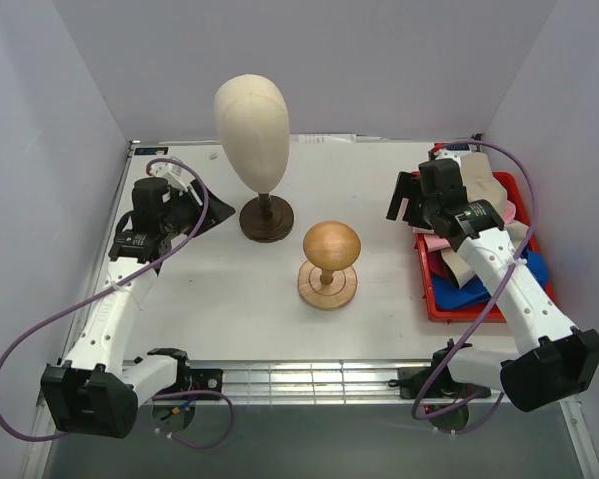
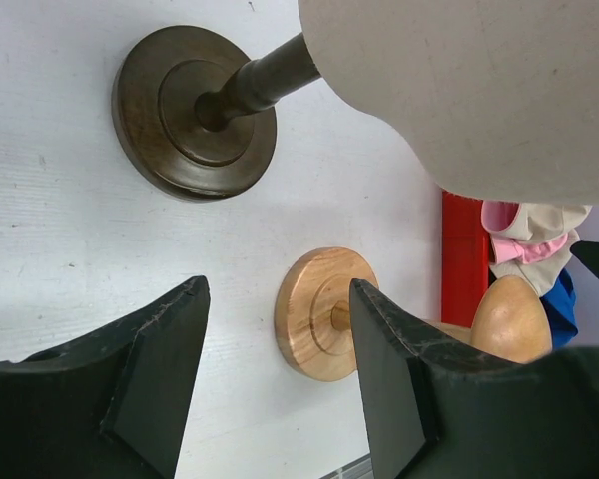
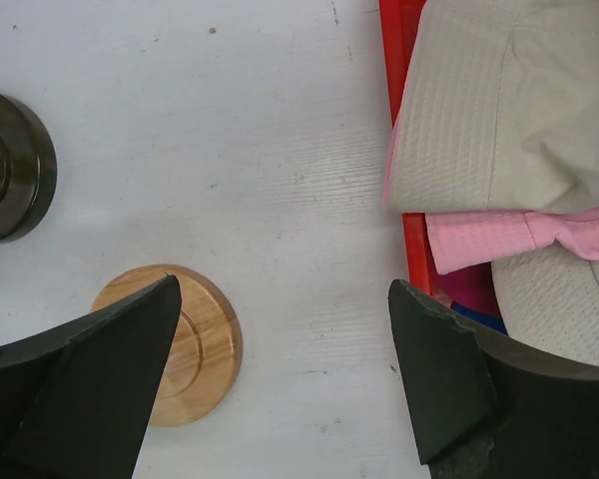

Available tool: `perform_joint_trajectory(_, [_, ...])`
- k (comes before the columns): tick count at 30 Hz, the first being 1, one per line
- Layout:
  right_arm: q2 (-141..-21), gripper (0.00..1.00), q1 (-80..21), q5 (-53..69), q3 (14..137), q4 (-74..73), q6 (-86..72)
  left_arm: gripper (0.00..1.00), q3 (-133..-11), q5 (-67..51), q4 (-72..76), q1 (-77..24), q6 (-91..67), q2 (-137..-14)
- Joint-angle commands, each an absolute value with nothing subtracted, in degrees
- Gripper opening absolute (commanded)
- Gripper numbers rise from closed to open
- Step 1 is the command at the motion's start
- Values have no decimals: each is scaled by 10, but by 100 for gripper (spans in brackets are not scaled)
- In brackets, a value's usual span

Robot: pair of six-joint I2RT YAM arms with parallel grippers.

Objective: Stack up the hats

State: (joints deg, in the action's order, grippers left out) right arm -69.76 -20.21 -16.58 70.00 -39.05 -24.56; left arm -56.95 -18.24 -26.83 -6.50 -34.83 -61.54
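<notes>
The hats lie heaped in a red bin (image 1: 431, 299) at the table's right side. A beige bucket hat (image 1: 484, 185) (image 3: 499, 110) is on top, with pink hat fabric (image 1: 439, 242) (image 3: 519, 235) under it. A magenta cap (image 3: 471, 289) and a blue cap (image 1: 471, 295) (image 3: 476, 317) show lower down. My right gripper (image 1: 399, 200) (image 3: 285, 287) hovers open over bare table just left of the bin, holding nothing. My left gripper (image 1: 205, 205) (image 2: 278, 287) is open and empty at the far left, pointing toward the stands. In the left wrist view the hats (image 2: 529, 239) show only in part.
A pale egg-shaped head form (image 1: 252, 125) stands on a dark round base (image 1: 267, 220) (image 2: 195, 110) at the back centre. A small round brown wooden stand (image 1: 330, 249) (image 2: 314, 314) (image 3: 205, 344) sits mid-table. Grey walls close in on three sides.
</notes>
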Motion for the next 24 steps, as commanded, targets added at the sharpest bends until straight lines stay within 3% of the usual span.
perform_joint_trajectory(1, [-683,89,-199,-185,697,-379,-239,69,-595,-200,-280,-65,-323,-620])
perform_joint_trajectory(10, [-710,89,-166,-152,749,-392,-216,69,-604,-207,-286,-65,-316,-624])
perform_joint_trajectory(17, [-780,90,39,-34,858,-454,-200,69,-606,-218,-287,-65,-318,-621])
perform_joint_trajectory(24, [-814,92,130,-19,895,-469,-214,69,-599,-236,-287,-65,-336,-613])
